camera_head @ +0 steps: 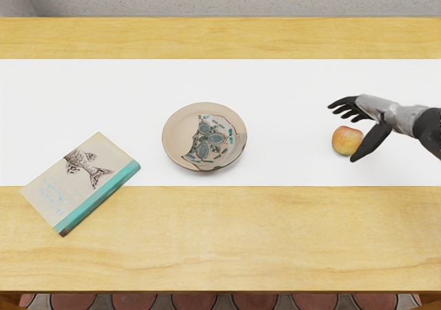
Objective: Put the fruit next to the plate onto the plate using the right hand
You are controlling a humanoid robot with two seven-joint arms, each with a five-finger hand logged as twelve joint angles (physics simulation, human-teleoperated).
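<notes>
Wooden table (220, 234) w/ a broad white runner (275, 89) laid across its middle, side to side. Everything of note sits at least partly on the runner.

Plate (172, 132) is approx. centre of the runner: round, beige, w/ a blue-green leaf pattern inside and nothing on it. The fruit is an apple (346, 140), red-yellow, lying on the runner well to the right of the plate and clearly apart from it. It sits upright on the cloth, not lifted.

Right hand (373, 114) comes in from the right edge, arm grey at the wrist and dark further back. Fingers (342, 105) are spread apart and hold nothing; they reach out past the far side of the apple, while the thumb angles down along its right side. The hand is just beside or over the apple, but can't tell whether any part touches it.

At far left, a book (80, 182) w/ a teal spine and a fish drawing on the cover lies flat and skewed, half on the runner and half on bare wood, well apart from the plate.
</notes>
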